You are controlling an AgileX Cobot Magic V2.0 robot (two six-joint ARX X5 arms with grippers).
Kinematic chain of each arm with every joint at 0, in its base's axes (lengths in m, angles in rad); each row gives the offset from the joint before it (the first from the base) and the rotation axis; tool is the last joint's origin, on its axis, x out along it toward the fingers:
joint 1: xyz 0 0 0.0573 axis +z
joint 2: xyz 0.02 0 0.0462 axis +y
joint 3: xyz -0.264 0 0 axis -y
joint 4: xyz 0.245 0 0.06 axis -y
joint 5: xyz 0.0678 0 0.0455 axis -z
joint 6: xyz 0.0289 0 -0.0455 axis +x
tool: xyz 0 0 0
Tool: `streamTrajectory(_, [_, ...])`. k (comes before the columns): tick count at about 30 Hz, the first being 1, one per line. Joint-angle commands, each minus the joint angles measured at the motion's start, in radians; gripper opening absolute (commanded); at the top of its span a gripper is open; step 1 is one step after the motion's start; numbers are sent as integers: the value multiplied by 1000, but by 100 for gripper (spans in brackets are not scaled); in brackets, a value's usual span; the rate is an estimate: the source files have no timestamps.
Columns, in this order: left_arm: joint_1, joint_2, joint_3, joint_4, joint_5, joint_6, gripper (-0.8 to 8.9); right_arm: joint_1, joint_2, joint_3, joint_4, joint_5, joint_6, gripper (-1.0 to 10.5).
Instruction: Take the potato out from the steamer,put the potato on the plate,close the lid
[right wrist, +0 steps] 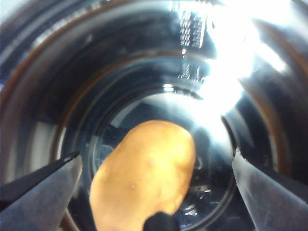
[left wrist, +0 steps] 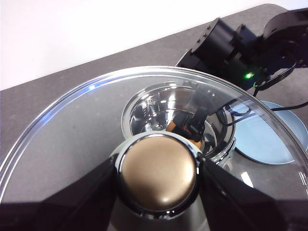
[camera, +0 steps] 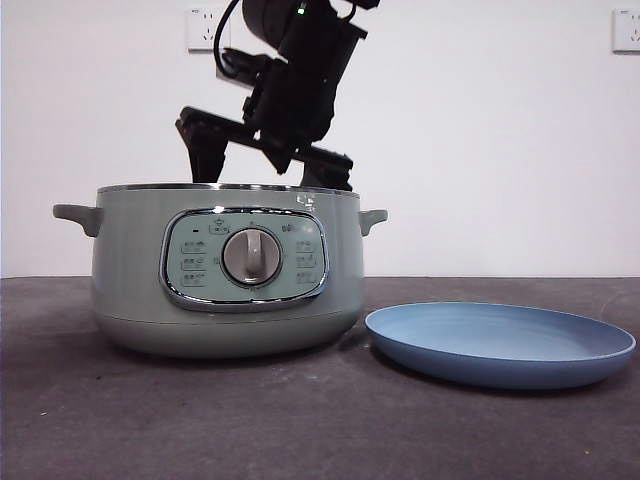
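The sage-green steamer [camera: 130, 270] stands open at the left of the table. At the bottom of its shiny inner pot lies the orange-brown potato [right wrist: 149, 163]. My right gripper [right wrist: 156, 185] has come down into the pot from above and is open, one jaw on each side of the potato, not touching it. In the front view the right gripper [camera: 266, 172] dips behind the steamer's rim. The left gripper [left wrist: 159, 175] is shut on the round knob of the glass lid [left wrist: 72, 134] and holds it up, off to the side of the steamer [left wrist: 139, 106]. The light-blue plate [camera: 500, 340] lies empty to the right.
The right arm [left wrist: 240, 48] reaches over the pot, with the plate [left wrist: 269, 139] beside it. Both stand on the dark table [camera: 300, 420]. A white wall with sockets [camera: 205, 28] stands behind.
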Motion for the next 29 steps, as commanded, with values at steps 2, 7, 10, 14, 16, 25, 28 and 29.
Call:
streamTrajectory(2, [2, -13, 16, 39, 8, -6, -8, 5, 40, 1, 4, 1, -5, 593])
streamTrajectory(7, [2, -13, 16, 39, 8, -6, -8, 5, 46, 1, 4, -1, -5, 555])
streamTrajectory(10, [2, -13, 16, 39, 8, -6, -8, 6, 46, 1, 1, -10, -5, 490])
streamTrajectory(14, [2, -13, 16, 39, 8, -6, -8, 10, 46, 1, -22, -25, -6, 488])
streamTrajectory(16, [2, -13, 16, 39, 8, -6, -8, 16, 46, 1, -29, -26, -7, 463])
streamTrajectory(25, [2, -13, 16, 39, 10, -3, -9, 30, 46, 1, -56, -24, -10, 351])
streamTrajectory(28, [2, -13, 16, 38, 11, -3, -8, 30, 46, 1, -57, -24, -9, 298])
streamTrajectory(29, [2, -13, 16, 37, 11, -3, -8, 30, 46, 1, -58, -22, -8, 252])
